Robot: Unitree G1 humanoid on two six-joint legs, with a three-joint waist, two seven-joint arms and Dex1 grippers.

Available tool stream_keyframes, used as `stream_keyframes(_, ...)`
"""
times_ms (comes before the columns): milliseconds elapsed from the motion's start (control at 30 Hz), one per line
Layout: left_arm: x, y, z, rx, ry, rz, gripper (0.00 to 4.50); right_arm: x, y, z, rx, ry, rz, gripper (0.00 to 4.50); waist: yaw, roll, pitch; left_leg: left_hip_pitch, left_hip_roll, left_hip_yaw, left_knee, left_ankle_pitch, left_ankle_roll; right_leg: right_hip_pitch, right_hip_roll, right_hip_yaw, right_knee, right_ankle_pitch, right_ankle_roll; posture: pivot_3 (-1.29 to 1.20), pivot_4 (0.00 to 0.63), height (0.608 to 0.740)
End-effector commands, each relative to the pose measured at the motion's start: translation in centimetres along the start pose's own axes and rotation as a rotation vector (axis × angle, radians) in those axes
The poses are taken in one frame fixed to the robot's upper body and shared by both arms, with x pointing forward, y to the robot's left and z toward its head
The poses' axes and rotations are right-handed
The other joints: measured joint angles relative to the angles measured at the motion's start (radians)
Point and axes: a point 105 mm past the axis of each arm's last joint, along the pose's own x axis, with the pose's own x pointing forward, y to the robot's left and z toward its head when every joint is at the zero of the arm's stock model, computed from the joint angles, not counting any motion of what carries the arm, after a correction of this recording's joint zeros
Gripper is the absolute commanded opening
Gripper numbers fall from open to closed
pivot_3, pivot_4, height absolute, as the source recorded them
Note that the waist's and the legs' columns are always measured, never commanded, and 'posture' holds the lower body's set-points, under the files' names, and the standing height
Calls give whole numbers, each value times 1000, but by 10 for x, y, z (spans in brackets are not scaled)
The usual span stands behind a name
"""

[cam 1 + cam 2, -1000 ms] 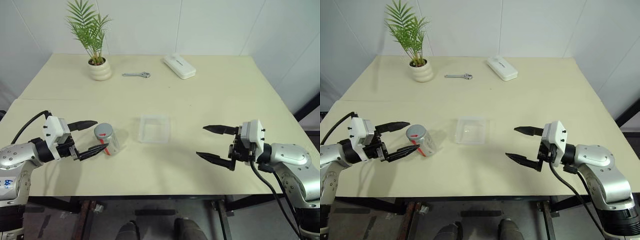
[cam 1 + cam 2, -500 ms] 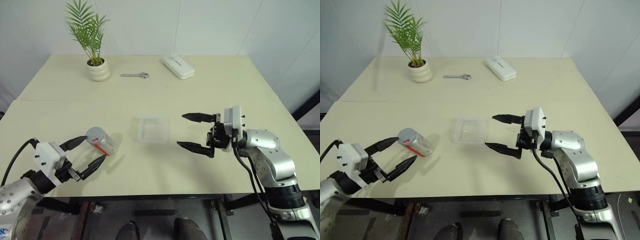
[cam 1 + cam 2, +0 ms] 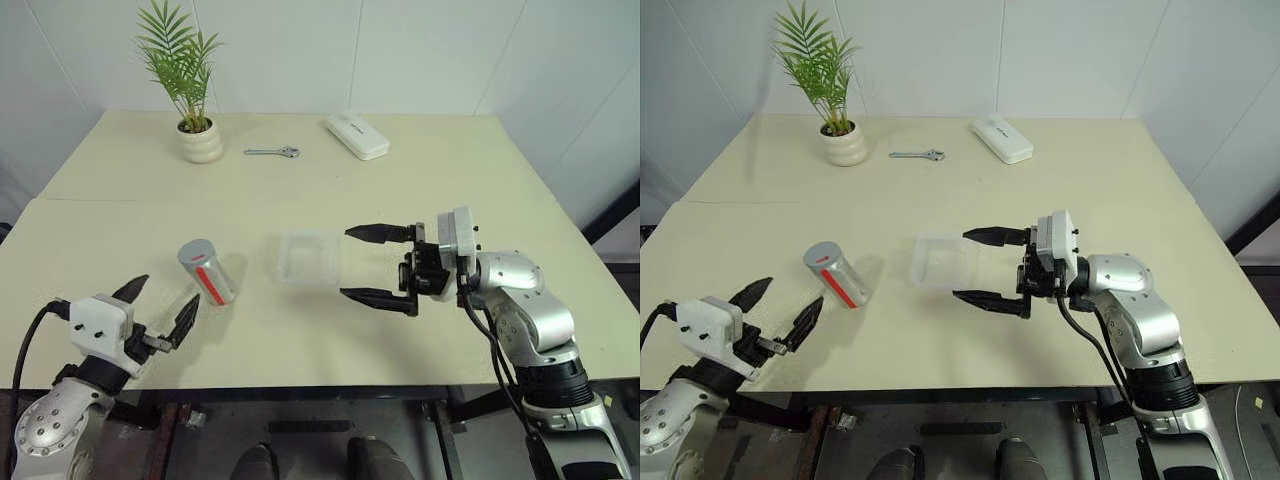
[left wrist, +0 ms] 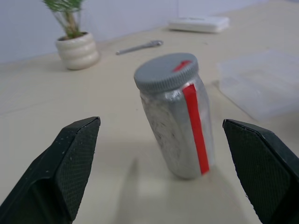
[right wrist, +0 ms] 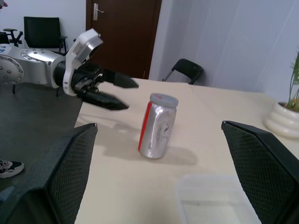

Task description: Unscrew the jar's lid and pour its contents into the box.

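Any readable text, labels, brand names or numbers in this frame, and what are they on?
None can be read.
The jar has a plain red stripe, and its lid a small red mark; neither carries letters.
The white case has a faint mark on top, too small to read.

Jar (image 3: 205, 272) upright, bare table (image 3: 120, 215) on all sides, free of left gripper (image 3: 158, 307), which stands just short of it | right gripper (image 3: 374, 264) spread wide beside the box (image 3: 309, 258) | far edge: plant pot (image 3: 201, 141), wrench (image 3: 272, 151), white case (image 3: 357, 134), well apart.
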Motion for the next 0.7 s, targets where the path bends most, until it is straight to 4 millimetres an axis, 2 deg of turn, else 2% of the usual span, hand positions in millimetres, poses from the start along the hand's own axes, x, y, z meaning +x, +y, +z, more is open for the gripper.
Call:
stream_keyframes(33, 0, -10, 7, 21, -24, 16, 4481, 5, 4, 12, -39, -28, 15, 4500, -1, 0, 0, 0, 0, 0, 0, 0, 0, 0, 0, 0, 0, 0, 0, 0, 150, 740)
stream_keyframes(233, -1, -18, 0, -2, -1, 73, 4481, 6, 8, 12, -26, -29, 26, 4500, 0, 0, 0, 0, 0, 1, 0, 0, 1, 0, 0, 1, -1, 0, -1, 0, 150, 740)
stream_keyframes(700, 30, -45, 1, -50, -6, 95, 4481, 13, 16, 17, -19, -39, 54, 4500, 1, 0, 0, -1, 0, 1, 1, -1, 1, 0, 0, 2, -2, 0, -1, 0, 150, 740)
